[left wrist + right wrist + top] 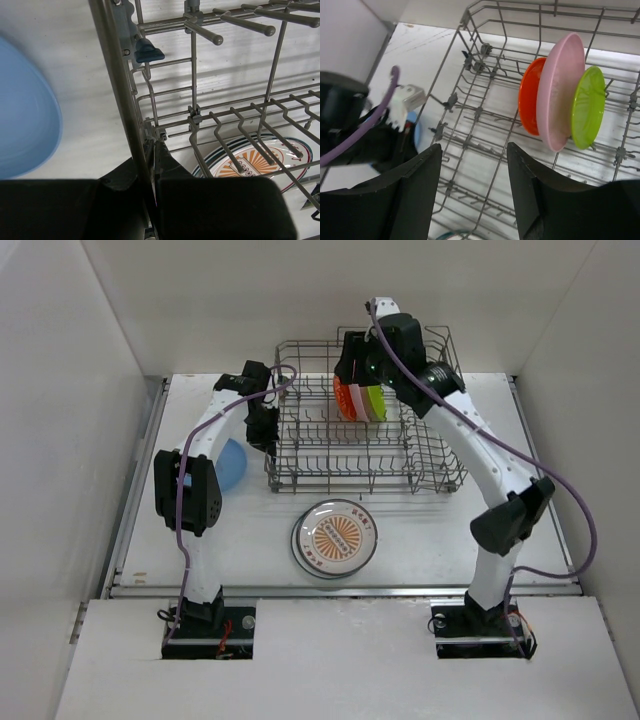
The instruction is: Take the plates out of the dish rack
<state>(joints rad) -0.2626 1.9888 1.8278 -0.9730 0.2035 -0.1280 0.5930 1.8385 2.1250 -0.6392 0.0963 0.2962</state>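
While the right gripper (474, 150) hovers, fingers apart, over the dish rack (355, 487) at upper centre, an orange-red plate (529, 102), pink plate (561, 92) and lime-green plate (588, 107) stand upright inside it (packed close together). The left gripper (152, 150) pinches the rack's left rim wire. A blue plate (234, 465) lies left of it, a white plate (334, 537) below.

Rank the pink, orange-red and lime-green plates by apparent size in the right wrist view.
1. pink plate, clearly largest.
2-3. lime-green plate and orange-red plate: near alike; the pink one hides part of the orange-red, so no ranking.
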